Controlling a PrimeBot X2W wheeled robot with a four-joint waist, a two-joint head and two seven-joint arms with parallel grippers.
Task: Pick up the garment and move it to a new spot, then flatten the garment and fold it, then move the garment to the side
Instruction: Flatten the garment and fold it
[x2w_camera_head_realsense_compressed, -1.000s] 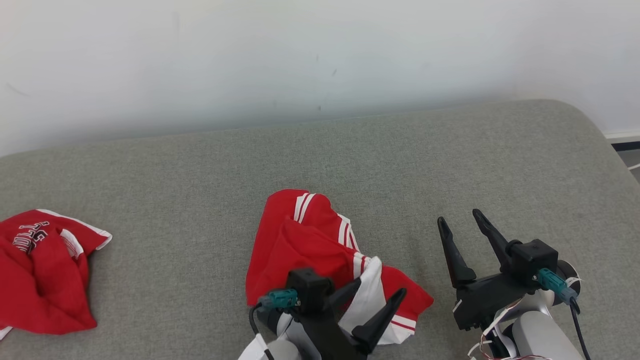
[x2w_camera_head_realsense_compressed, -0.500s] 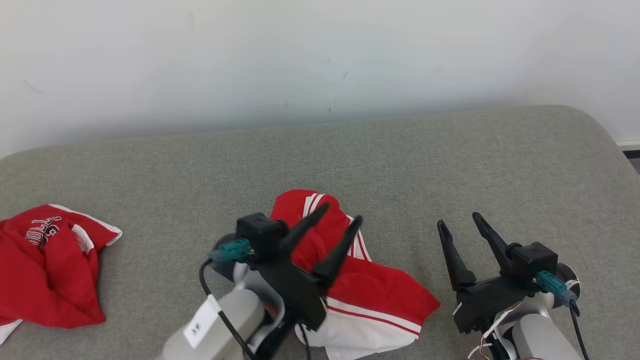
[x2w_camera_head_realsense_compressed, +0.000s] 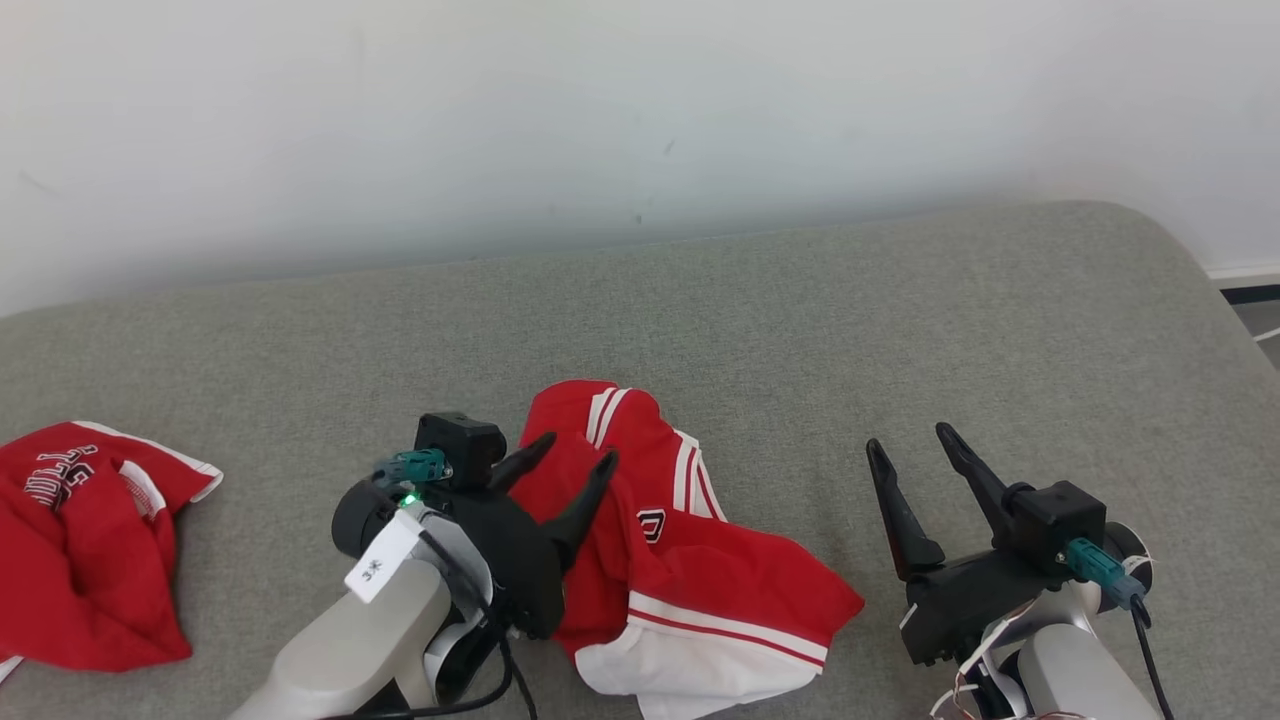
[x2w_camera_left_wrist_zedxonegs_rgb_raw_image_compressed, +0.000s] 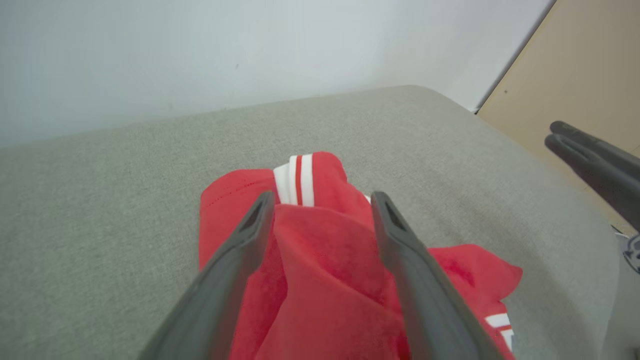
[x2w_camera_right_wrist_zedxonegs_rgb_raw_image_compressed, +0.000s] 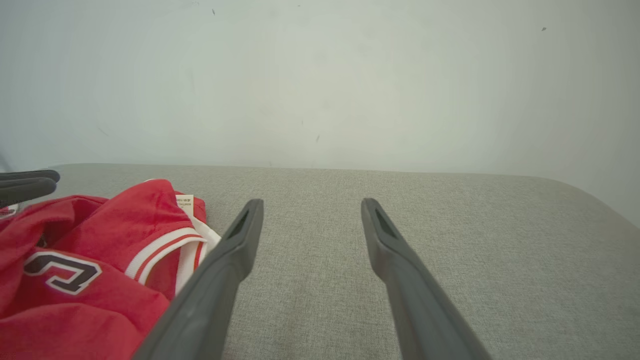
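Observation:
The garment (x2w_camera_head_realsense_compressed: 700, 570) is a red jersey with white stripes, lying crumpled on the middle of the grey cushion (x2w_camera_head_realsense_compressed: 800, 320). My left gripper (x2w_camera_head_realsense_compressed: 580, 447) hovers open over its left part, and the fabric (x2w_camera_left_wrist_zedxonegs_rgb_raw_image_compressed: 320, 250) shows between the spread fingers without being pinched. My left gripper (x2w_camera_left_wrist_zedxonegs_rgb_raw_image_compressed: 322, 196) points toward the striped hem. My right gripper (x2w_camera_head_realsense_compressed: 908, 436) stands open just right of the garment, over bare cushion. In the right wrist view, my right gripper (x2w_camera_right_wrist_zedxonegs_rgb_raw_image_compressed: 311, 202) holds nothing and the garment (x2w_camera_right_wrist_zedxonegs_rgb_raw_image_compressed: 90, 250) lies to its left.
A second red garment (x2w_camera_head_realsense_compressed: 80, 560) with white lettering lies crumpled at the cushion's far left. A pale wall (x2w_camera_head_realsense_compressed: 640, 120) runs along the back. The cushion's rounded edge (x2w_camera_head_realsense_compressed: 1210, 280) drops off at the right, with a beige panel (x2w_camera_left_wrist_zedxonegs_rgb_raw_image_compressed: 575, 75) beyond it.
My left gripper has moved from over the garment's white part to the left over the red fabric. The white part now lies flat. The right gripper has stayed put.

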